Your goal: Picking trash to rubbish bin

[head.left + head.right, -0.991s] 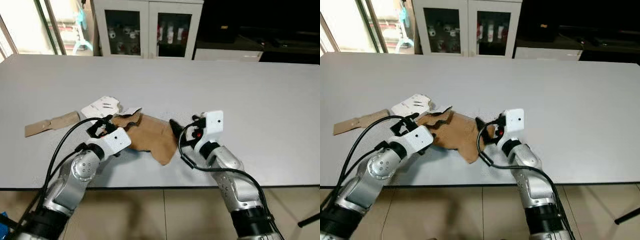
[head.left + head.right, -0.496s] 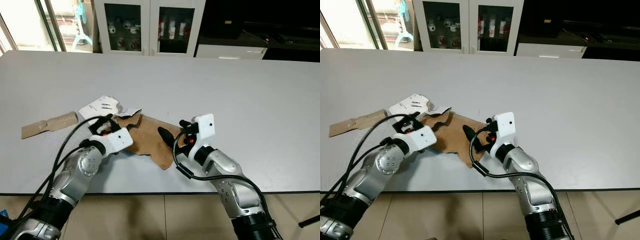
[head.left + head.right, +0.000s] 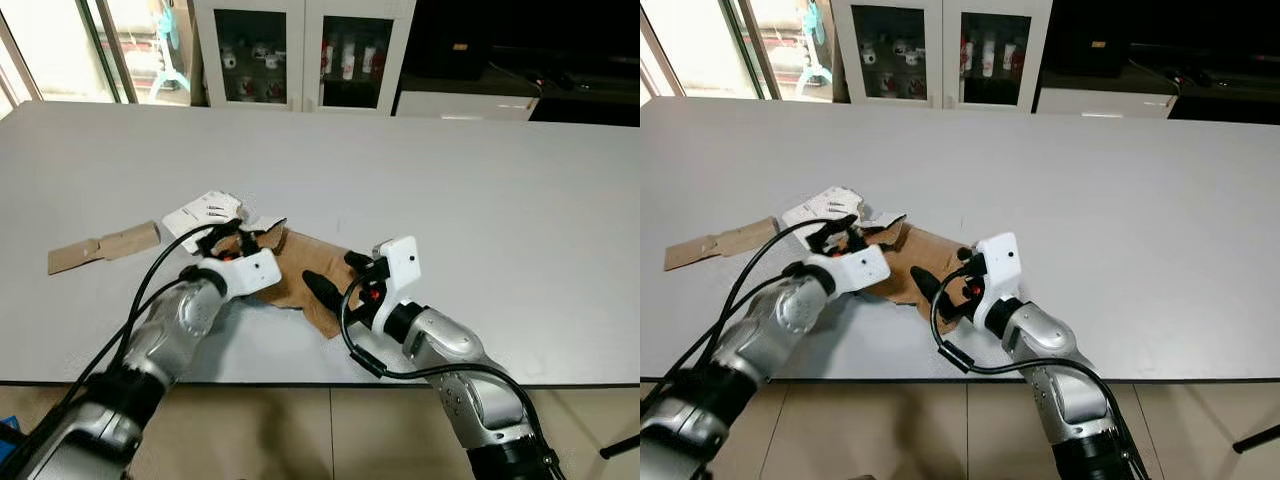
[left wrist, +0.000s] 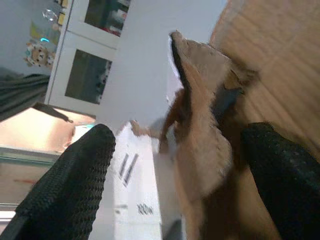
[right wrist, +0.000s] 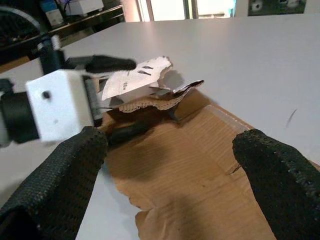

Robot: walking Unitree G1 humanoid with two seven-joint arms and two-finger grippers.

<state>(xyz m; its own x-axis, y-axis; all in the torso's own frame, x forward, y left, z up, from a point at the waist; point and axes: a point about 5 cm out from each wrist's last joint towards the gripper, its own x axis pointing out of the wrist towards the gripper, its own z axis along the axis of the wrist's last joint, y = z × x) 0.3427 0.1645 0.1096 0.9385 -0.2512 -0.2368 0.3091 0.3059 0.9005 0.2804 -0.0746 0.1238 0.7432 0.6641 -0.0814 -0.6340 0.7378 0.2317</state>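
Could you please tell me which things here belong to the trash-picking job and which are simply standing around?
Part of the job:
- torn brown cardboard sheet, with both open tools over it: left tool, right tool
- white torn card piece
- brown cardboard strip

Just there:
- grey table carrying it all
- white glass-door cabinet behind

Torn brown cardboard sheet [image 3: 305, 275] flat on table, white torn scrap [image 3: 205, 214] touching it, brown strip [image 3: 103, 247] apart
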